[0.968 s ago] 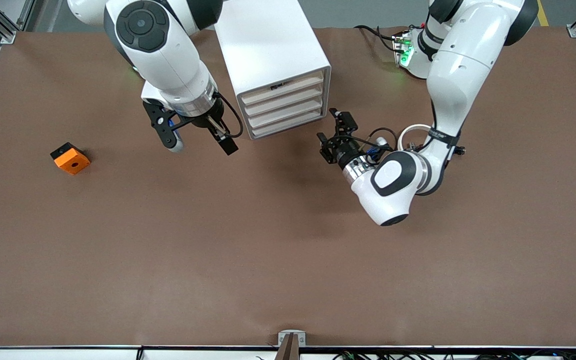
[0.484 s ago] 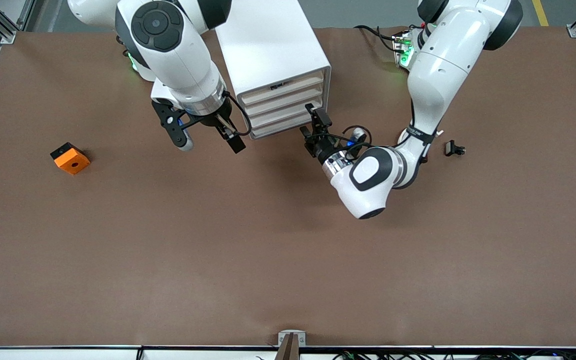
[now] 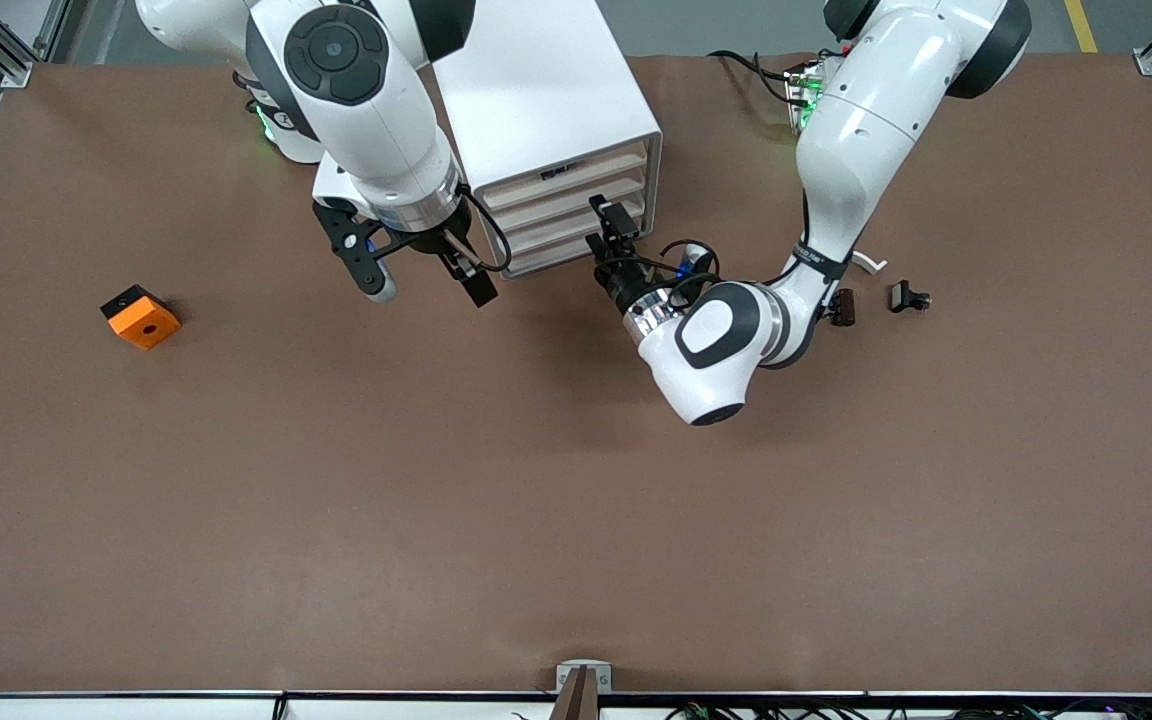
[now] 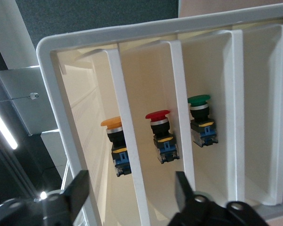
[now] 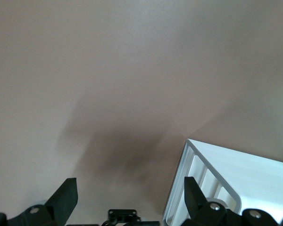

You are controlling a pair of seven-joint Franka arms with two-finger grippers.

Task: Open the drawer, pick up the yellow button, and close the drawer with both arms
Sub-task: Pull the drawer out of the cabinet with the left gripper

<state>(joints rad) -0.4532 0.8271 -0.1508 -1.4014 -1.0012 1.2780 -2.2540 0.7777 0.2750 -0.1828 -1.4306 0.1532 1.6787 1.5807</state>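
The white cabinet point(image 3: 536, 80) stands at the arms' edge of the table, its four beige drawer fronts point(image 3: 576, 215) all pushed in. In the left wrist view the yellow-capped button point(image 4: 114, 141) stands in the drawer point(image 4: 92, 117) beside the cabinet's outer wall. A red-capped point(image 4: 159, 136) and a green-capped one point(image 4: 200, 120) stand in the two drawers after it. My left gripper point(image 3: 608, 232) is at the drawer fronts, open point(image 4: 130, 188), its jaws spanning two fronts without touching. My right gripper point(image 3: 426, 285) hangs open over the table beside the cabinet's corner, with nothing in it point(image 5: 129, 200).
An orange square block point(image 3: 140, 316) lies toward the right arm's end of the table. Two small dark clips point(image 3: 908, 297) point(image 3: 843, 306) and a white band point(image 3: 868, 262) lie beside the left arm. The cabinet's corner point(image 5: 240, 179) is close to the right gripper.
The left arm has swung in toward the cabinet, bringing its gripper up to the drawer fronts and uncovering the clips. The right arm has shifted slightly toward the cabinet.
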